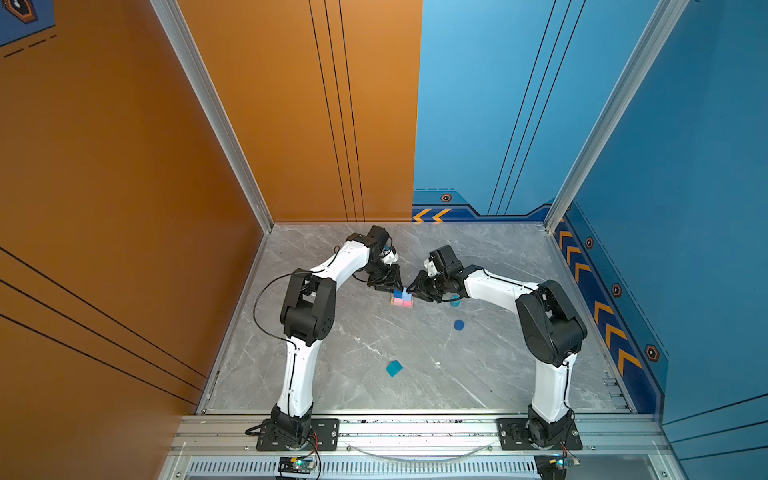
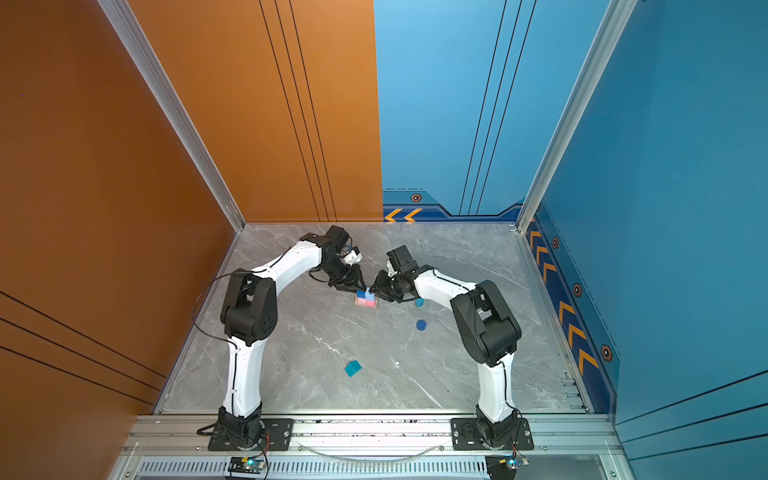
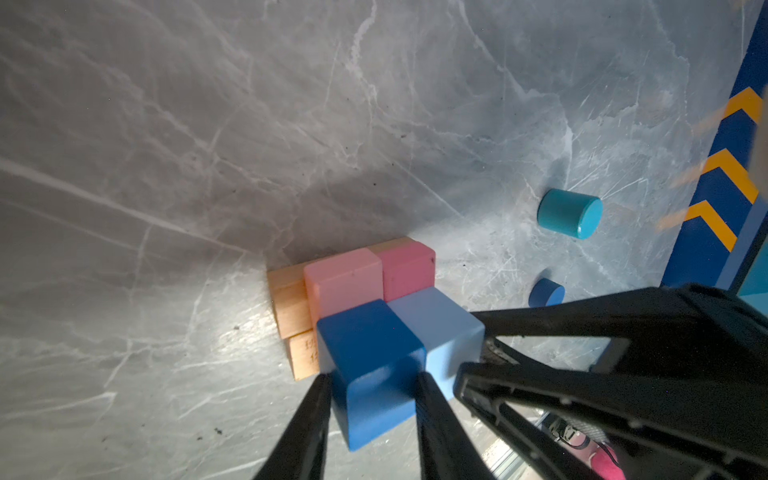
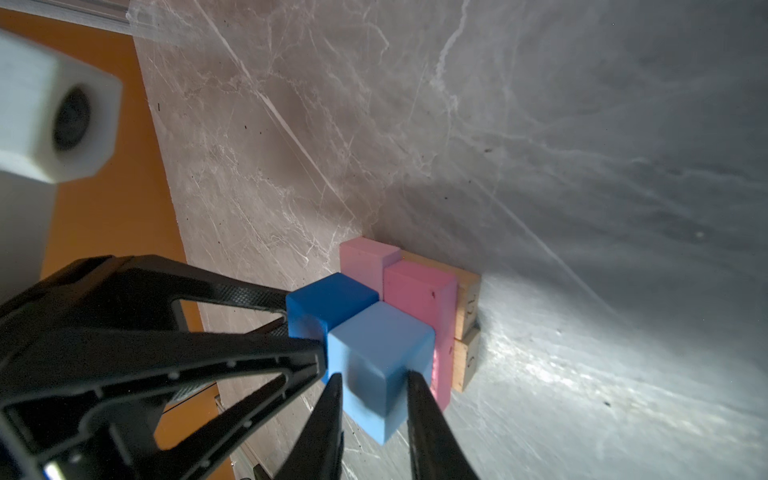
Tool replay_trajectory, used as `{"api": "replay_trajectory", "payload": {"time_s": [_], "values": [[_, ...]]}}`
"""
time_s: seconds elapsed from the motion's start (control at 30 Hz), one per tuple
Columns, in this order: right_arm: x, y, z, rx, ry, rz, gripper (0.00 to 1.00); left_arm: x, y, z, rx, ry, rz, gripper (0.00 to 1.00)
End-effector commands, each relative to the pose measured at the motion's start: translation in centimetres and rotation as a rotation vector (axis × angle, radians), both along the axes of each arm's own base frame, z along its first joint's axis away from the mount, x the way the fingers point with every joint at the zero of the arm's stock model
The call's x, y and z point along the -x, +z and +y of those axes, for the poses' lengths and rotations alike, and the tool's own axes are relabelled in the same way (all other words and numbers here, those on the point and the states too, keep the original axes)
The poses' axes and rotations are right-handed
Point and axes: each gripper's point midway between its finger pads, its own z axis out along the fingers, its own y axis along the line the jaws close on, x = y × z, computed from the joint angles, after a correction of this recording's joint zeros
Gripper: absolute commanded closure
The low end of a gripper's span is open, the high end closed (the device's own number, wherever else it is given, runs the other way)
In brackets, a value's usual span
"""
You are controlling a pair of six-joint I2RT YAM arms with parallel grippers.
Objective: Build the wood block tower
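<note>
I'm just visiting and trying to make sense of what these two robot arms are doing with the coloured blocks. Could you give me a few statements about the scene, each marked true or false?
1. The left gripper is clamped on the dark-blue cube. True.
2. The right gripper holds a pink bar. False: it grips the light-blue cube.
3. The teal cube sits on top of the stack. False: it lies alone on the table, well apart from the stack.
4. The pink bars rest on the tan bars. True.
5. The dark-blue cylinder is on the table, off the stack. True.
</note>
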Motion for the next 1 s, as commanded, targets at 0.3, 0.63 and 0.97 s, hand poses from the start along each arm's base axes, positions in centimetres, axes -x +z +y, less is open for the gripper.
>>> {"api": "replay_trajectory", "payload": {"time_s": [0.3, 0.63, 0.97], "values": [[-0.2, 0.5, 0.5, -0.015, 0.004, -0.004, 0.7, 1.0, 1.1, 0.2, -0.008, -0.003, 0.002, 0.61], [-0.2, 1.3, -0.4, -0.007, -0.006, -0.017, 0.62, 0.5, 2.2, 0.3, 0.003, 0.008, -0.023, 0.56], [0.4, 3.4, -1.4, -0.004, -0.012, -0.053, 0.52, 0.2, 5.3, 1.5, 0.015, 0.042, -0.099, 0.52]]}}
